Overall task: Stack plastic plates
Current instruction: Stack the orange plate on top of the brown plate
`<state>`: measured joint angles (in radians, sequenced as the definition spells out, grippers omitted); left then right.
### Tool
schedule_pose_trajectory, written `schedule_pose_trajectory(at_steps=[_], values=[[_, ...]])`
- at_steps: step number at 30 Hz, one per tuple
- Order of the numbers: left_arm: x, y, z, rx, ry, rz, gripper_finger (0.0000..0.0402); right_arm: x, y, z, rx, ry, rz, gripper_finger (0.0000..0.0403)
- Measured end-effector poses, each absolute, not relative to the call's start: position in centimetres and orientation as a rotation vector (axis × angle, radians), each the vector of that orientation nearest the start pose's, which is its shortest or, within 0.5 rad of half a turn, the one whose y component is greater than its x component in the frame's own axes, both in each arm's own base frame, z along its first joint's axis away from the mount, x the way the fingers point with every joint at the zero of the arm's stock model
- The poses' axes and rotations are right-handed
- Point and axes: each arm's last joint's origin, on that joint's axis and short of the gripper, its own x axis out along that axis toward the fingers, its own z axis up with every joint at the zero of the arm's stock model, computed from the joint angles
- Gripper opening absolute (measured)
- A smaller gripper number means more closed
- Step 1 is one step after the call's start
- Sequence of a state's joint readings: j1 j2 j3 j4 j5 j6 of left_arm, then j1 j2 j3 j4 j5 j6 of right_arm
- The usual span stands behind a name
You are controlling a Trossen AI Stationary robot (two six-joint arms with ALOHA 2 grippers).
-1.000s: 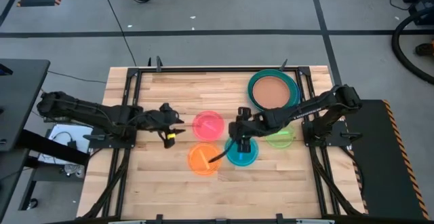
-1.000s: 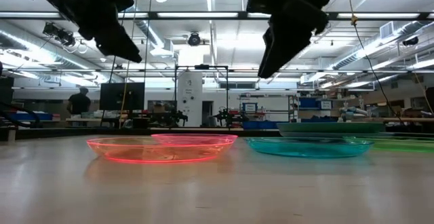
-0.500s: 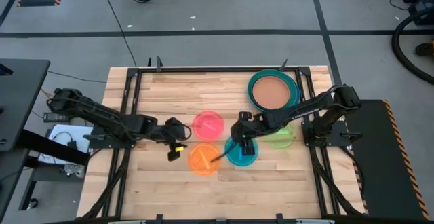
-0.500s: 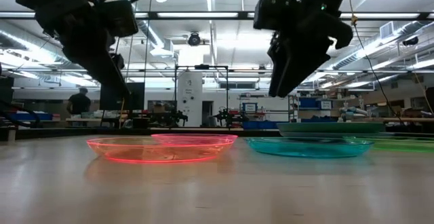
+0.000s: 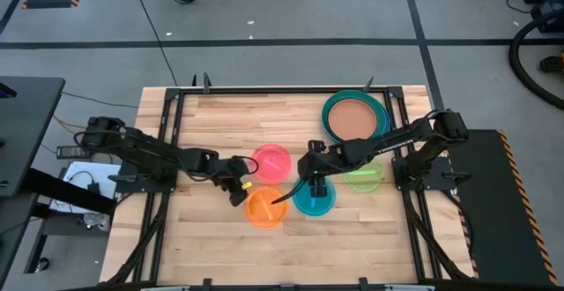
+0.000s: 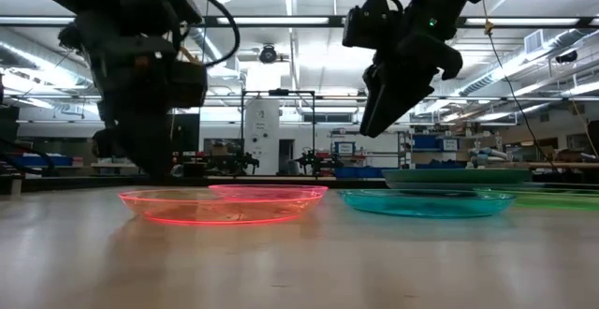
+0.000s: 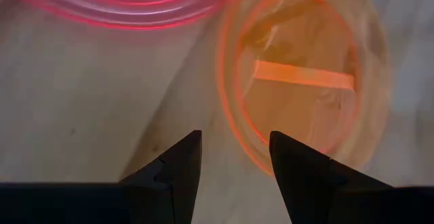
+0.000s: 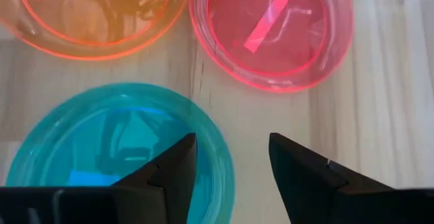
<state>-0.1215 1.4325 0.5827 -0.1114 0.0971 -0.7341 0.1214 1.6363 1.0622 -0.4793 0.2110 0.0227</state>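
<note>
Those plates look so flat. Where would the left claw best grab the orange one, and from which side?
Probably by the rim. The orange plate lies flat on the table, so only its raised edge offers a bite. The left gripper, open, already straddles the near rim facing it; coming down there, one finger inside and one outside, looks easiest.

High view: overhead, straight down, whole table (image 5: pixel 203 238) and grey floor around it in frame. Low view: at tabletop height, level across the table into the workshop behind; plates seen edge-on. Left wrist view: close, looking down past own fingers (image 7: pixel 180 166) at the orange plate (image 7: pixel 298 95), also seen in the high, low and right wrist views. Right wrist view: close, downward, taking in the cyan plate (image 8: pixel 115 149), pink plate (image 8: pixel 271 34) and orange plate together.
</note>
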Motion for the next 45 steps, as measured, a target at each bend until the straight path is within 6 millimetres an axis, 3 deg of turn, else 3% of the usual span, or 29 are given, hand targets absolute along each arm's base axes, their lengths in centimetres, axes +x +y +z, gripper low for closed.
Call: schedule_pose_trajectory(at_steps=[7,19,28,30,39,45], values=[[25.0,-2.7,13.4,-0.763,0.992,0.179,0.0174,32.2,3.8,20.2,-0.216,1.017,-0.114,0.0192],[25.5,-3.4,12.2,-0.791,1.028,0.182,0.0109,32.4,3.9,20.0,-0.247,0.972,-0.092,0.0192],[25.7,-3.4,12.2,-0.754,1.017,0.154,0.0013,32.3,4.5,20.0,-0.292,0.980,-0.062,0.0192],[25.7,-3.4,12.2,-0.757,1.020,0.147,0.0009,32.5,4.7,20.4,-0.305,0.970,-0.067,0.0192],[27.2,-3.2,16.2,-0.744,0.946,0.058,0.0011,32.3,5.3,21.9,-0.385,1.016,-0.092,0.0192],[28.6,-1.2,18.7,-0.639,0.950,0.077,0.0011,32.0,6.4,22.6,-0.481,0.982,-0.118,0.0192]])
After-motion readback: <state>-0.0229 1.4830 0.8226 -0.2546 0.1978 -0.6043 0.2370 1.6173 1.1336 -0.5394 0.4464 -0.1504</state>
